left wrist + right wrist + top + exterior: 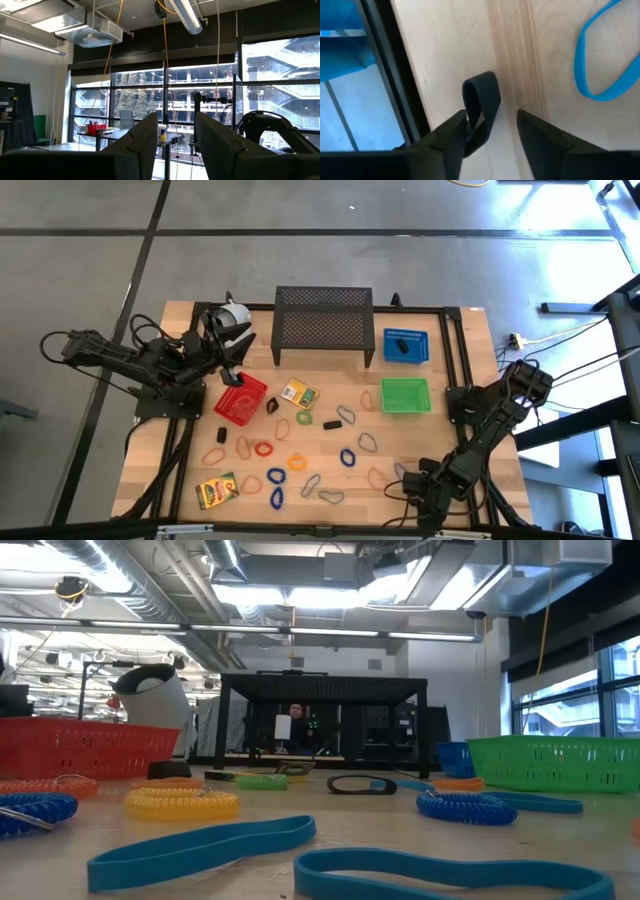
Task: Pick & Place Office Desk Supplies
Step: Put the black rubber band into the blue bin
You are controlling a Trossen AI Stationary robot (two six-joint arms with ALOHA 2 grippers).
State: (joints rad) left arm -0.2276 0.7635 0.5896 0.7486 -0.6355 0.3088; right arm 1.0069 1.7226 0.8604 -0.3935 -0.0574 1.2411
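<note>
The right pincer (pixel 490 132) is low at the worktop's (pixel 180 465) front right corner, its fingers apart on either side of a dark grey loop (pixel 481 107) that lies just beside the worktop's black edge rail (pixel 395 75). The loop seems to stand partly on edge and leans against one finger. To do this step well, the pincer should probably drop a little so both fingers pass either side of the band, then close gently; a thin loop can slip or fold, and the rail is near enough to catch a finger. A blue loop (pixel 600 55) lies near on the bare wood and should stay clear of the grasp.

In the high view the right arm folds back along the right edge with its wrist turned down toward that corner. The left arm is raised near the back left, above the red mesh basket (pixel 240 400); its pincer (pixel 172 145) points out level into the room, fingers apart and empty. The other supplies, coloured loops (pixel 290 465), small black blocks (pixel 332 424) and two printed boxes (pixel 216 490), lie scattered across the worktop's middle and front.
</note>
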